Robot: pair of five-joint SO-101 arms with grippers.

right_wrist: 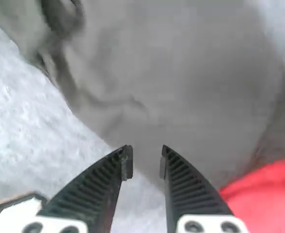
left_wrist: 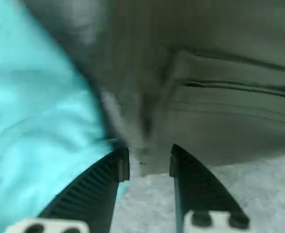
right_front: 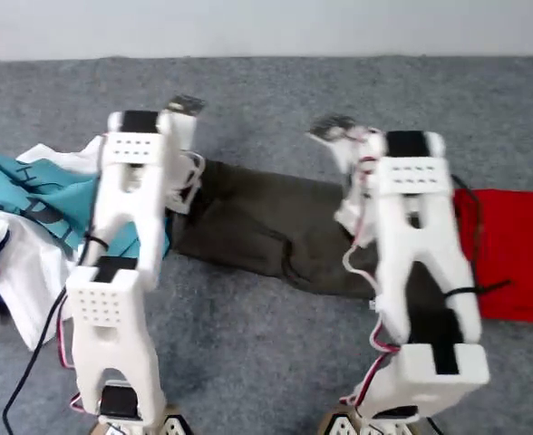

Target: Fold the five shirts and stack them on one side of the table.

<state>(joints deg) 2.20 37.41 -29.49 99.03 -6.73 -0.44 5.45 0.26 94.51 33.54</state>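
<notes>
Two grippers, both with fingers parted and pinching nothing, hang over the dark olive cloth that I see spread mid-table on the grey felt table top (right_front: 266, 362). My left gripper (left_wrist: 149, 158) is at its edge beside the crumpled teal shirt (right_front: 40, 195), my right gripper (right_wrist: 146, 160) near the flat red shirt (right_front: 511, 254).

Bright, even, diffuse light; shadows soft, faint.
</notes>
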